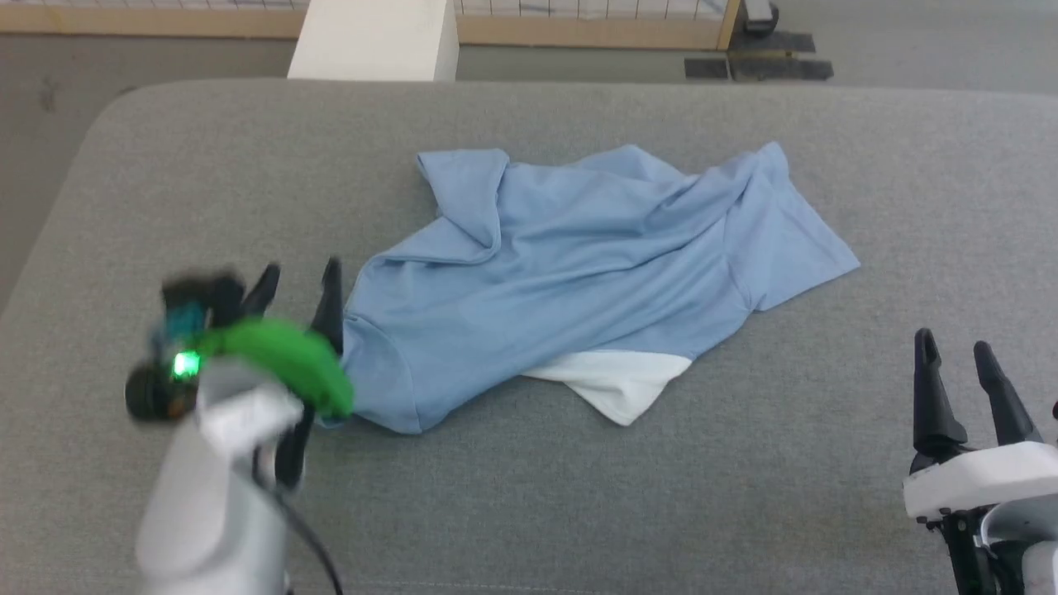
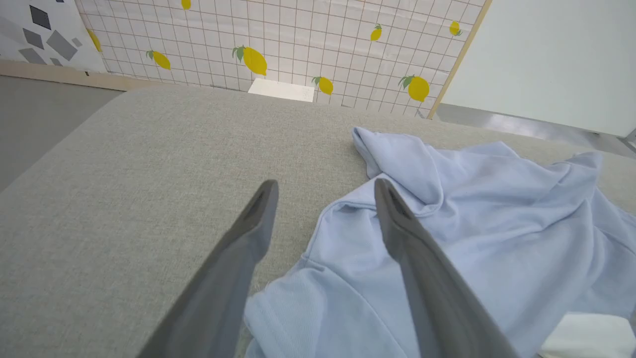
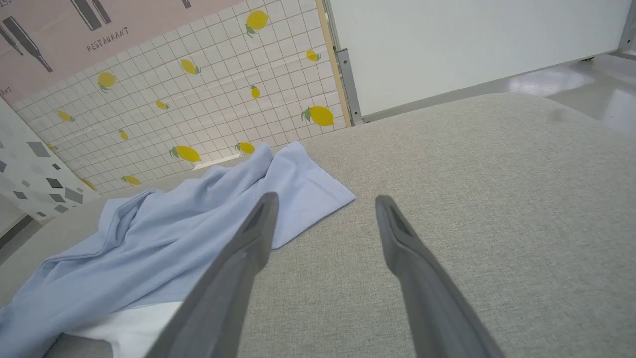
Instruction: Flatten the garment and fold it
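The garment (image 1: pixel 570 273), a light-blue T-shirt, lies crumpled and creased on the grey table (image 1: pixel 579 496), with a white patch poking out at its near edge. My left gripper (image 1: pixel 299 277) is open at the shirt's left end, its right finger over the cloth edge and nothing held. In the left wrist view the garment (image 2: pixel 472 238) spreads under and right of that gripper (image 2: pixel 325 191). My right gripper (image 1: pixel 955 351) stands open at the lower right, apart from the shirt. The right wrist view has the garment (image 3: pixel 174 238) to the left of the open right gripper (image 3: pixel 325 204).
A white block (image 1: pixel 376 37) stands beyond the table's far edge, before a tiled lemon-patterned wall (image 2: pixel 298 40). A white panel (image 3: pixel 472 44) stands at the right. Bare grey table surrounds the shirt on all sides.
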Tool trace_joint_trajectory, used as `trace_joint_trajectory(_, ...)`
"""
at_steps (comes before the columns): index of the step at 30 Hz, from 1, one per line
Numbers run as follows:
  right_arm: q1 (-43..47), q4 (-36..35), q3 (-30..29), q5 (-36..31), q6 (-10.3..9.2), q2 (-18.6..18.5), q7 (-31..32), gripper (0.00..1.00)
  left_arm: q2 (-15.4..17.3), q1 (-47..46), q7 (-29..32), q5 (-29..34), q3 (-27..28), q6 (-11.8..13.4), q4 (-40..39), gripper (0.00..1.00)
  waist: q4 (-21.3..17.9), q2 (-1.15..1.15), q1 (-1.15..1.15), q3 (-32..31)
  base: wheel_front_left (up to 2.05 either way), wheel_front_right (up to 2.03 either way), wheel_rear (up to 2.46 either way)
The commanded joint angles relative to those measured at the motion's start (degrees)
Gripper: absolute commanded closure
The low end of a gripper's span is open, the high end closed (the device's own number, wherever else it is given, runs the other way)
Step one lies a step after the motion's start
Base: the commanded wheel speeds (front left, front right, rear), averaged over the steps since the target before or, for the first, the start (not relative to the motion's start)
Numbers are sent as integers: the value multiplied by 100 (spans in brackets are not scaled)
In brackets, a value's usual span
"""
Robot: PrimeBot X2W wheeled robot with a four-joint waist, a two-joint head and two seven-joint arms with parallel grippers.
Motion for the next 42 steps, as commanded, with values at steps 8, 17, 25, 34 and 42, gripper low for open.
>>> trace_joint_trajectory(8, -307, -206, 203, 76, -9, 9, 15, 0, 474, -1870, 3088, 79, -347, 235, 1387, 0, -391, 0, 1, 780, 0, 0, 0)
trace_joint_trajectory(17, -358, -238, 19, 46, -9, 9, -114, 0, 505, -2138, 5109, 27, -612, 352, 1778, 0, -531, 0, 1, 1173, 0, 0, 0)
trace_joint_trajectory(25, -484, -173, 67, 86, -9, 9, -208, 0, 561, -1958, 5451, -41, -655, 395, 1550, 100, -495, 0, 1, 1311, 0, 0, 0)
trace_joint_trajectory(34, -686, -107, 280, 109, -9, 9, -233, 0, 989, -2644, 4340, 378, -589, 643, 1139, 100, -591, 0, 1, 1572, 0, 0, 0)
trace_joint_trajectory(42, -741, -101, 379, 136, -9, 9, -279, 0, 1148, -3511, 3669, 546, -550, 780, 1302, 100, -919, 0, 1, 1920, 0, 0, 0)
